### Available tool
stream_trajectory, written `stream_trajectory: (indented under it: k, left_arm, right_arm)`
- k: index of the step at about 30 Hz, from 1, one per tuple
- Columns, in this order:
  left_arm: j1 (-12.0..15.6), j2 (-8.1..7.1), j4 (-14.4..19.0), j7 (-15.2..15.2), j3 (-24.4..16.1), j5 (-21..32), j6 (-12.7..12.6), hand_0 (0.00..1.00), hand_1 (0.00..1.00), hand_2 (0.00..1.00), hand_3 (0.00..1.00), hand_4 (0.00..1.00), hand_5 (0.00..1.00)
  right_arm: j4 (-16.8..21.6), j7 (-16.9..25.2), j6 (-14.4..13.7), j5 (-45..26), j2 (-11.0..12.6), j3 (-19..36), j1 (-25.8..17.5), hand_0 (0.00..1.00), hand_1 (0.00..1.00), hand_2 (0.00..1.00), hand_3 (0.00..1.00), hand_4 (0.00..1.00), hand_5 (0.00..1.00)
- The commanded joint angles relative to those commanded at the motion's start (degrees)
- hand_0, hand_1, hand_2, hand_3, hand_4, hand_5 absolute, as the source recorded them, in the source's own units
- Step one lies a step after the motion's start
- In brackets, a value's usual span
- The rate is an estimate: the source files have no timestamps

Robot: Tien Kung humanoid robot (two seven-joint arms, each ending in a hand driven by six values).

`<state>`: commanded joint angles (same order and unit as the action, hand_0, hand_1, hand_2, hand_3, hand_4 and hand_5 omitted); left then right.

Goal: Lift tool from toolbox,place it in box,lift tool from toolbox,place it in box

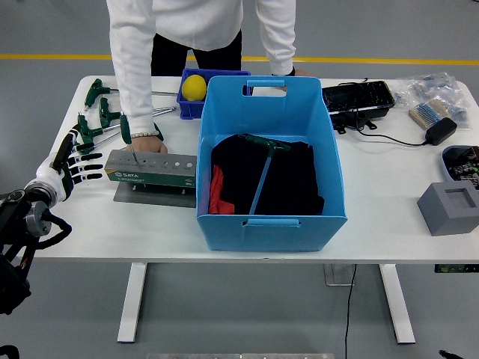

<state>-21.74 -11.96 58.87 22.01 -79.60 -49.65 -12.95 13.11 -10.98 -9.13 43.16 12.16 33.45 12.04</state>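
The robot's left hand is white with black fingertips and dark joints. Its wrist is a silver ring on a black arm with round parts. The person wears a white long-sleeved top and dark trousers.
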Motion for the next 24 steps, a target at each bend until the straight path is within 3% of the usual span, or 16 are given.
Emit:
stream_trajectory:
  k: [11, 24]
  left_arm:
    - [-2.20, -0.80, -0.09, 2.08, 2.53, 8.66, 2.05, 0.318, 0.448, 0.564, 0.747, 0.743, 0.991]
    - [-3.50, -0.83, -0.17, 4.03, 4.74, 10.08, 4.30, 0.286, 0.379, 0.518, 0.742, 0.746, 0.994]
  right_arm:
    - [0.00, 0.23, -0.07, -0.90, 0.08, -0.62, 0.27, 0.618, 0.596, 0.664, 0.540, 0.773, 0.656]
    - [0.00, 0.48, -0.06, -1.99, 0.31, -1.29, 0.59, 0.618, 0.596, 0.664, 0.540, 0.773, 0.655]
